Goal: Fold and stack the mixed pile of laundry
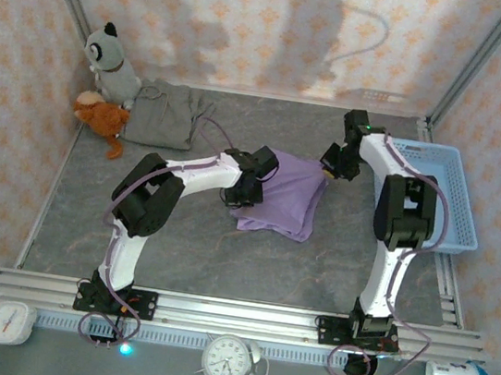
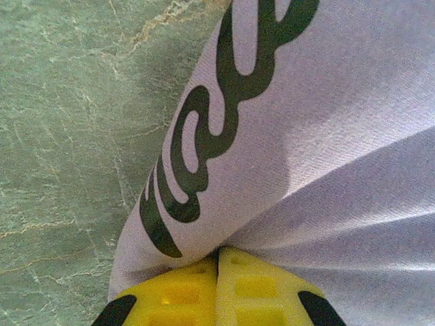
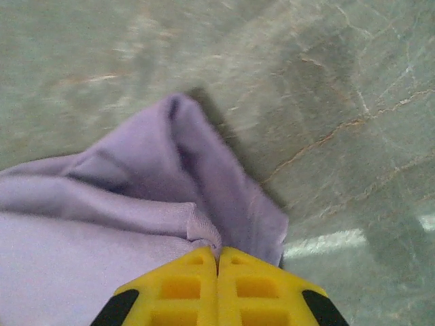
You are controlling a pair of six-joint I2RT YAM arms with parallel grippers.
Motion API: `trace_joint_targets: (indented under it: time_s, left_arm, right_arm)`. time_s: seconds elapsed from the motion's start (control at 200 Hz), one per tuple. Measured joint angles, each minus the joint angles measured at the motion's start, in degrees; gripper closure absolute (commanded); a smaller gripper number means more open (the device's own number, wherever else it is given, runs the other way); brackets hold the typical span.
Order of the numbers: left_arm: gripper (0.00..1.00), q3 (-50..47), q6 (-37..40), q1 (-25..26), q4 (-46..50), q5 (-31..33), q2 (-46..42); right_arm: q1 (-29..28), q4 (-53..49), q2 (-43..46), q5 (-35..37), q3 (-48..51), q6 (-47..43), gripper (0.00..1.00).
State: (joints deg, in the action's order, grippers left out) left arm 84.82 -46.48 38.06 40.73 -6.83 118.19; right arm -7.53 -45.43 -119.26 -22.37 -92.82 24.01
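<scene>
At frame centre, the soft lavender garment lies folded into a rough rectangle on the marbled grey worktop. The left pincer is clamped on its smooth knit beside a curling dark print. The right pincer pinches a hemmed corner. The crumpled taupe garment sits upper left.

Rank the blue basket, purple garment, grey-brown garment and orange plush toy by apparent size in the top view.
1. blue basket
2. purple garment, partly hidden by the left arm
3. grey-brown garment, close to the purple one, so this pair is unsure
4. orange plush toy
</scene>
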Motion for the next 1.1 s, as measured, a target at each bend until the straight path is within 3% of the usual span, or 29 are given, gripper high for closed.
trace_joint_targets:
  time_s: [0.12, 0.26, 0.365, 0.585, 0.781, 0.941, 1.101]
  left_arm:
    - [0.95, 0.83, 0.07, 0.26, 0.96, 0.46, 0.33]
    - [0.78, 2.03, 0.74, 0.44, 1.68, -0.07, 0.7]
    - [0.66, 4.17, 1.31, 0.46, 4.55, -0.85, 0.76]
    - [0.65, 18.99, 3.82, 0.04, 8.52, -1.97, 1.49]
    - [0.79, 30.49, 6.54, -4.5, 8.55, -2.62, 7.96]
    - [0.81, 35.23, 8.48, -8.9, 9.4, -2.82, 16.96]
    - [0.81, 36.0, 9.49, -10.03, 10.27, -3.21, 20.96]
  right_arm:
    - [0.26, -1.2, -5.03, -0.07, -3.26, 0.94, 0.98]
    - [0.37, -0.87, -4.98, 0.68, -4.92, 1.84, 0.66]
    - [1.07, 0.13, -3.56, 1.51, -2.54, 1.4, 0.55]
    - [1.09, -0.33, 11.43, -0.26, 9.6, -0.13, 0.53]
    - [-4.07, -0.37, 24.98, -3.93, 21.22, -2.05, 0.53]
    - [-9.62, 1.62, 28.04, -8.17, 31.26, -1.73, 0.54]
    - [-13.49, 4.11, 27.87, -9.68, 35.19, -0.22, 0.6]
